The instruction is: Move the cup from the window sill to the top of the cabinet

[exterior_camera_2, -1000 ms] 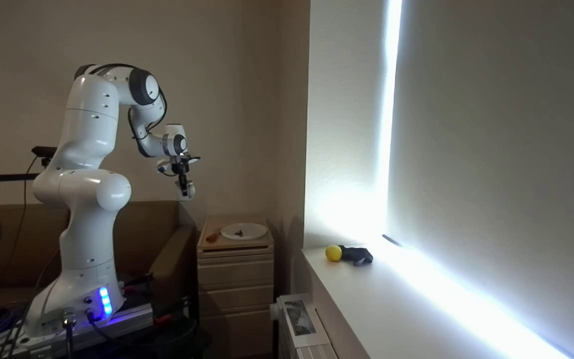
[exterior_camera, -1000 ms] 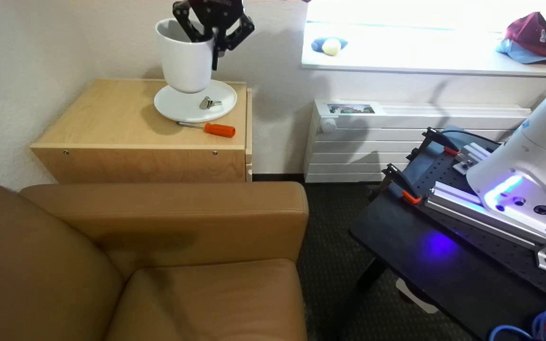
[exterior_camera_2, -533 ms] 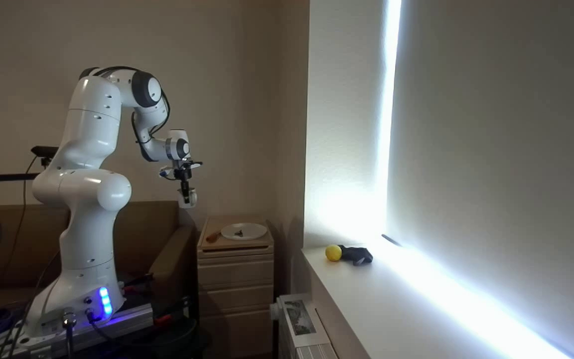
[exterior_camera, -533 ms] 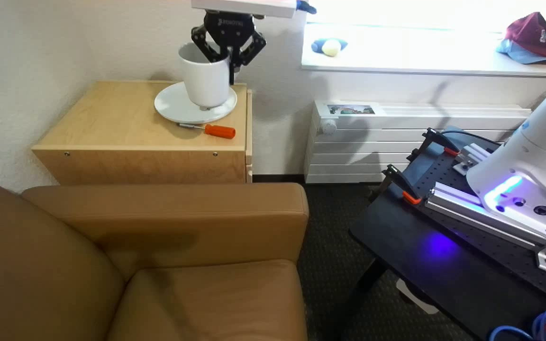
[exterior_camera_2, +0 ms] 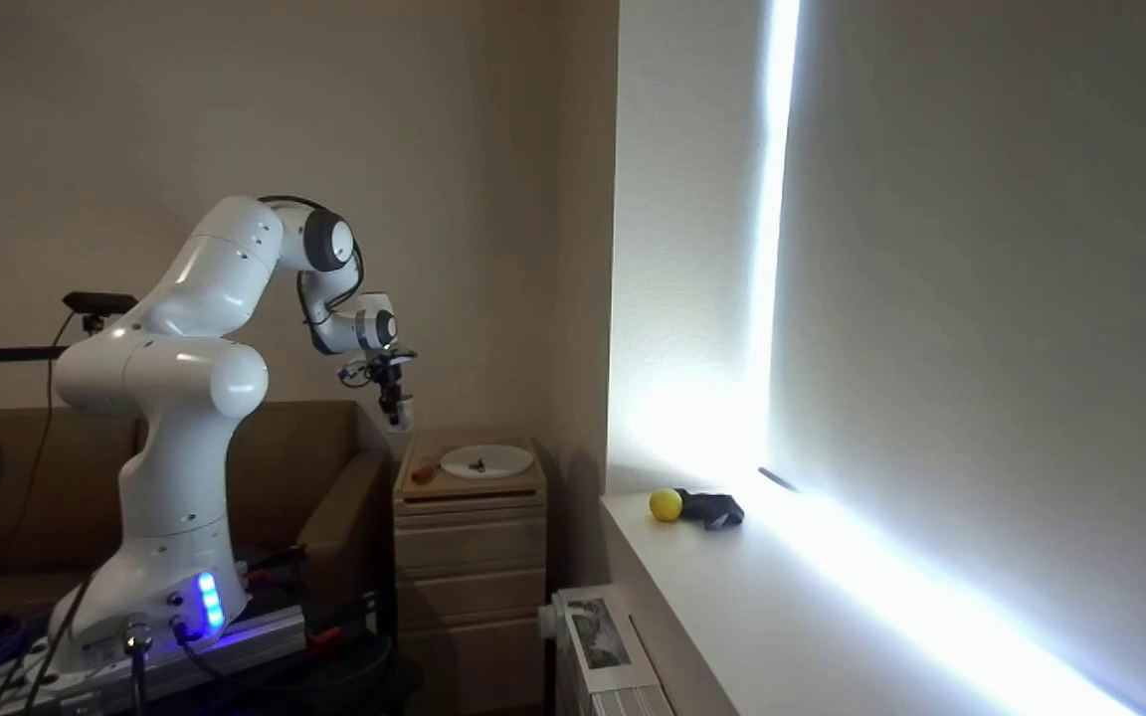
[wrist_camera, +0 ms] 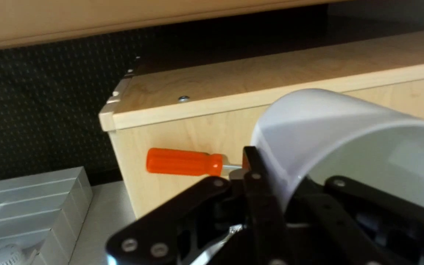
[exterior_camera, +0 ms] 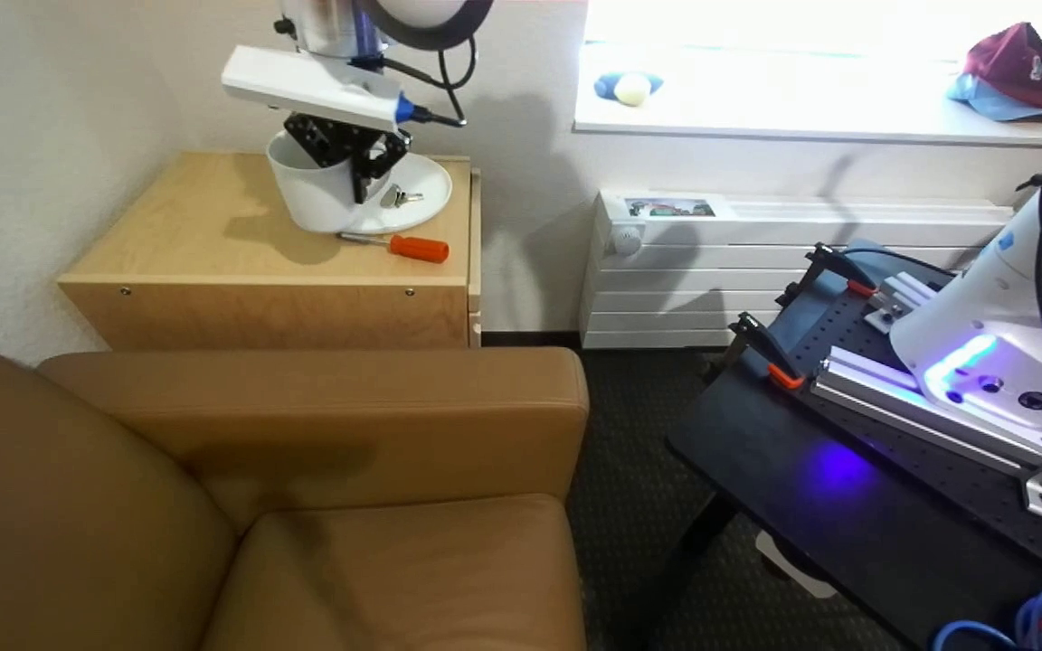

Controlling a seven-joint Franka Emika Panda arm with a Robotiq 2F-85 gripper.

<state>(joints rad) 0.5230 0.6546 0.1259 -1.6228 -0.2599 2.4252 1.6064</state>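
Observation:
The white cup [exterior_camera: 311, 197] hangs from my gripper [exterior_camera: 361, 181] and looks slightly tilted. My gripper is shut on its wall near the rim, one finger inside and one outside. The wrist view shows the cup [wrist_camera: 315, 110] at the right of the gripper [wrist_camera: 271, 180]. In an exterior view the cup [exterior_camera_2: 405, 412] and gripper [exterior_camera_2: 392, 408] are just above the back left corner of the tan wood cabinet [exterior_camera_2: 469, 597]. The cabinet top [exterior_camera: 204, 217] appears under the cup; the exact gap is hidden. The white window sill [exterior_camera: 756, 108] is also in an exterior view [exterior_camera_2: 692, 587].
A white plate [exterior_camera: 431, 192] with small metal items [exterior_camera: 399, 196] lies on the cabinet, partly behind the cup. An orange screwdriver [exterior_camera: 419, 250] lies beside it, also in the wrist view [wrist_camera: 182, 162]. The brown armchair [exterior_camera: 322, 389] adjoins. A yellow ball [exterior_camera_2: 666, 505] sits on the sill.
My gripper and the cup have come down over the last second. In one view they moved left over the cabinet top, in another right toward the cabinet. The cup has tilted.

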